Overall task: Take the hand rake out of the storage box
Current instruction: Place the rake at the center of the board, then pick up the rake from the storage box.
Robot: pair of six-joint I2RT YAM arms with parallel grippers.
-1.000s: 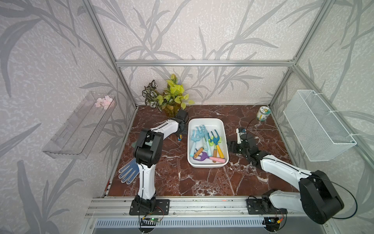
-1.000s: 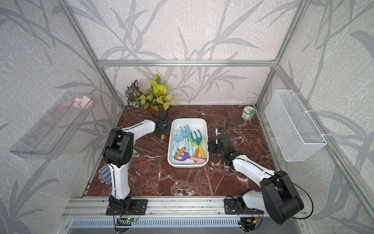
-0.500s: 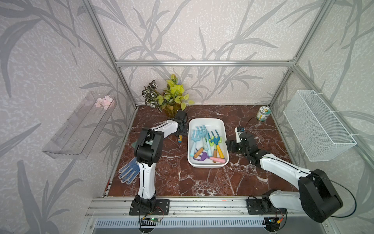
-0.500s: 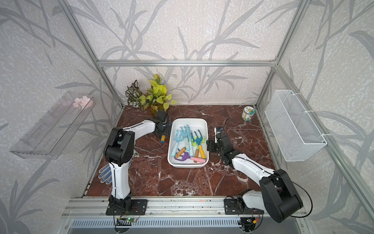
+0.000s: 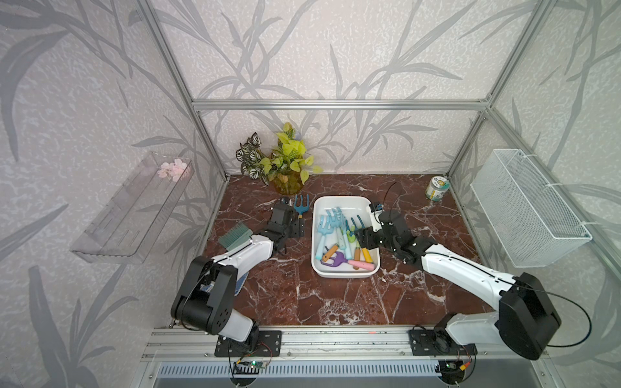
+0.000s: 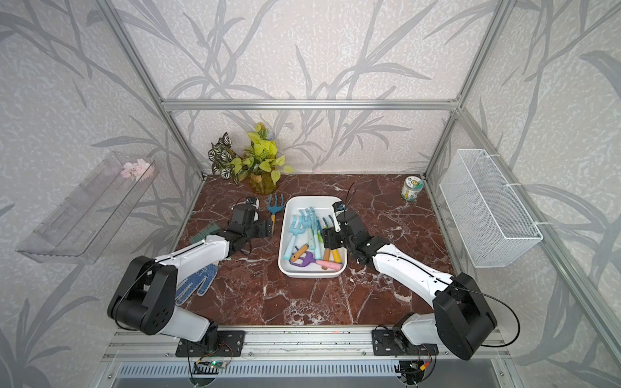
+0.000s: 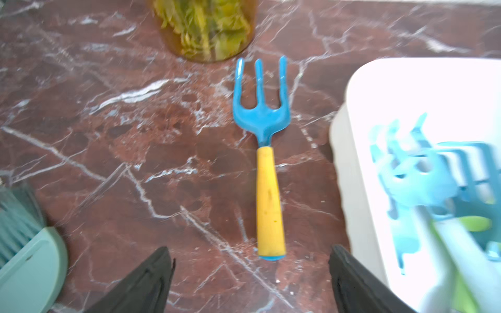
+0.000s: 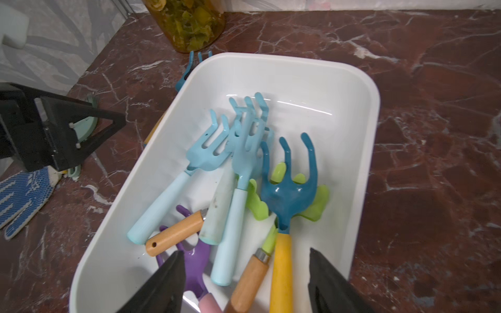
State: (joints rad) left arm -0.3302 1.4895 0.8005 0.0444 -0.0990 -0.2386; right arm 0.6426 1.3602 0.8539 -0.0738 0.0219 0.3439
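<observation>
Blur smears the tools [image 7: 423, 176] in the storage box [image 7: 360, 151] in the left wrist view, where the plant jar [image 7: 206, 29] and the brush [image 7: 27, 260] run off the frame. In the right wrist view the box wall hides part of the hand rake [image 8: 191, 61], and the glove [image 8: 21, 195] is cut off. In a top view the left arm [image 5: 245, 255] covers most of the glove [image 5: 241, 285]. The label on the small jar [image 5: 437, 188], far right, is too small to read.

Your top views look steeply down from above the front onto the whole counter [image 5: 302, 295]. Your wrist cameras sit close behind the left claw [image 7: 250, 246] and the right claw [image 8: 245, 250], and both catch the storage box [image 7: 351, 168].
</observation>
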